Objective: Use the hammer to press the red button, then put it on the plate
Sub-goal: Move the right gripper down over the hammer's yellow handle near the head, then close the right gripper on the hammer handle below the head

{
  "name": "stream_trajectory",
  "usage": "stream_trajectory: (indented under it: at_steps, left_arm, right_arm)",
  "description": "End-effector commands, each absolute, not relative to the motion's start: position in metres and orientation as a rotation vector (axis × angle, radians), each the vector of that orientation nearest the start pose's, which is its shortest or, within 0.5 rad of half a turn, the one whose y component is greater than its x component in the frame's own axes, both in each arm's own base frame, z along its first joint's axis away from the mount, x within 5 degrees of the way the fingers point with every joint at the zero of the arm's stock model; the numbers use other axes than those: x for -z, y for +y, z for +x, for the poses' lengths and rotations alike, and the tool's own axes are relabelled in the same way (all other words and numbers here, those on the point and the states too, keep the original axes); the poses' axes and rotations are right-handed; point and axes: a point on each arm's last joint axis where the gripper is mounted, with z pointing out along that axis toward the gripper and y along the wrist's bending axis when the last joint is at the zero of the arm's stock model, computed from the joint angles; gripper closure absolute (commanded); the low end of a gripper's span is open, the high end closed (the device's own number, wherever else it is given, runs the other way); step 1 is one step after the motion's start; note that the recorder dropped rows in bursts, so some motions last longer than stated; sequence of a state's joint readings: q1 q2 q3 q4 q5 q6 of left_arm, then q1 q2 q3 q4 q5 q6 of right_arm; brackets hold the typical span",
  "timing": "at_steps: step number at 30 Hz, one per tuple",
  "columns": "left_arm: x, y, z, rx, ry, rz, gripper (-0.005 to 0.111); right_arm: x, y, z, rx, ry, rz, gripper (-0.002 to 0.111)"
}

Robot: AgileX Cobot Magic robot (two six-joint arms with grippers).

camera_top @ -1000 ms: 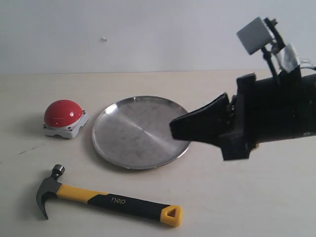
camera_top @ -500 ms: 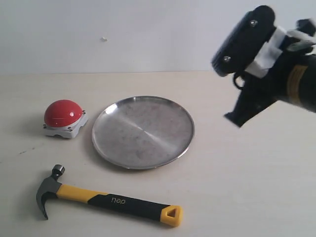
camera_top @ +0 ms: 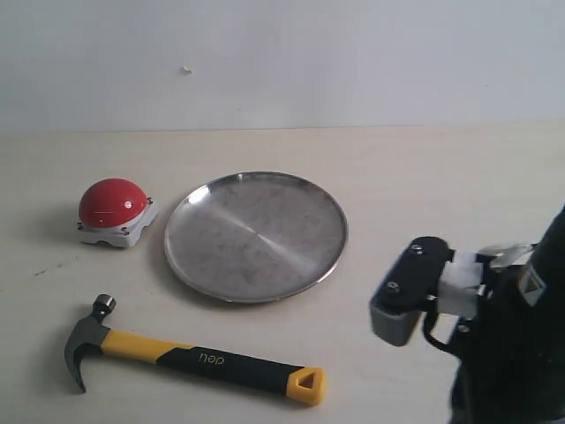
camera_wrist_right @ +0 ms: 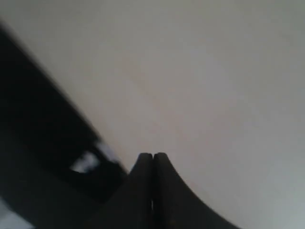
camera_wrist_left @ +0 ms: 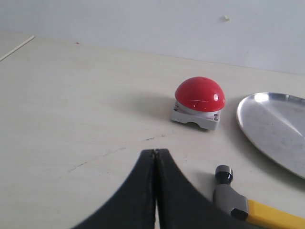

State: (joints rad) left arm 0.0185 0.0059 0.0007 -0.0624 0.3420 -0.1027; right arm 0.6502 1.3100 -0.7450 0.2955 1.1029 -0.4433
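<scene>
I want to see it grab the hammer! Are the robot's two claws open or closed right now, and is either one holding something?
Left gripper: closed, holding nothing.
Right gripper: closed, holding nothing.

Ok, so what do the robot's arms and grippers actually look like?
The left gripper and right gripper have matte black fingers tapering to narrow tips. The black right arm carries a dark, round-cornered box with two screws, on a white bracket.
</scene>
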Motion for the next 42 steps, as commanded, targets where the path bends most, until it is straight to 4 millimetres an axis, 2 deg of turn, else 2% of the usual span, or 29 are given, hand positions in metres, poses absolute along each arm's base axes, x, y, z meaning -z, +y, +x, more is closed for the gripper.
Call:
stream_trajectory:
  at_steps: [1, 4, 6, 10, 14, 15, 17, 18, 20, 21, 22, 23, 24, 31, 42]
  left_arm:
    - [-0.183, -0.001, 0.054, 0.124, 1.813, -0.161, 0.107]
    - [-0.183, -0.001, 0.054, 0.123, 1.813, -0.163, 0.107]
    - [-0.183, -0.001, 0.054, 0.123, 1.813, -0.163, 0.107]
    - [-0.183, -0.001, 0.054, 0.123, 1.813, -0.163, 0.107]
    - [-0.183, -0.001, 0.054, 0.123, 1.813, -0.163, 0.107]
    - [-0.183, -0.001, 0.054, 0.123, 1.813, -0.163, 0.107]
    - [-0.183, -0.001, 0.054, 0.123, 1.813, -0.163, 0.107]
    - [-0.183, -0.001, 0.054, 0.123, 1.813, -0.163, 0.107]
    - [-0.183, -0.001, 0.054, 0.123, 1.813, -0.163, 0.107]
    - [-0.183, -0.001, 0.054, 0.123, 1.813, -0.163, 0.107]
    - [-0.183, -0.001, 0.054, 0.123, 1.813, -0.163, 0.107]
    - [-0.183, -0.001, 0.054, 0.121, 1.813, -0.162, 0.107]
    - [-0.183, -0.001, 0.054, 0.121, 1.813, -0.162, 0.107]
    - [-0.183, -0.001, 0.054, 0.121, 1.813, -0.162, 0.107]
    - [-0.183, -0.001, 0.054, 0.121, 1.813, -0.162, 0.107]
  right_arm:
    - [-0.227, 0.171, 0.160, -0.589, 2.665, -1.406, 0.108]
    - [-0.218, 0.189, 0.181, -0.327, 2.661, -1.426, 0.108]
    - [-0.215, 0.208, 0.189, -0.248, 2.624, -1.489, 0.108]
    - [-0.219, 0.264, 0.201, -0.320, 2.523, -1.528, 0.108]
    - [-0.226, 0.315, 0.201, -0.401, 2.427, -1.622, 0.108]
    - [-0.225, 0.336, 0.204, -0.413, 2.389, -1.661, 0.108]
    - [-0.225, 0.360, 0.216, -0.437, 2.356, -1.667, 0.107]
    - [-0.223, 0.366, 0.220, -0.439, 2.352, -1.666, 0.106]
    - [-0.212, 0.381, 0.234, -0.380, 2.321, -1.687, 0.093]
    - [-0.207, 0.389, 0.241, -0.356, 2.312, -1.700, 0.077]
    - [-0.203, 0.393, 0.243, -0.350, 2.321, -1.712, 0.066]
    - [-0.196, 0.398, 0.247, -0.327, 2.321, -1.758, 0.046]
    - [-0.189, 0.401, 0.249, -0.313, 2.334, -1.775, 0.036]
    - [-0.150, 0.413, 0.260, -0.225, 2.393, -1.853, 0.042]
    - [-0.123, 0.421, 0.267, -0.199, 2.395, -1.866, 0.042]
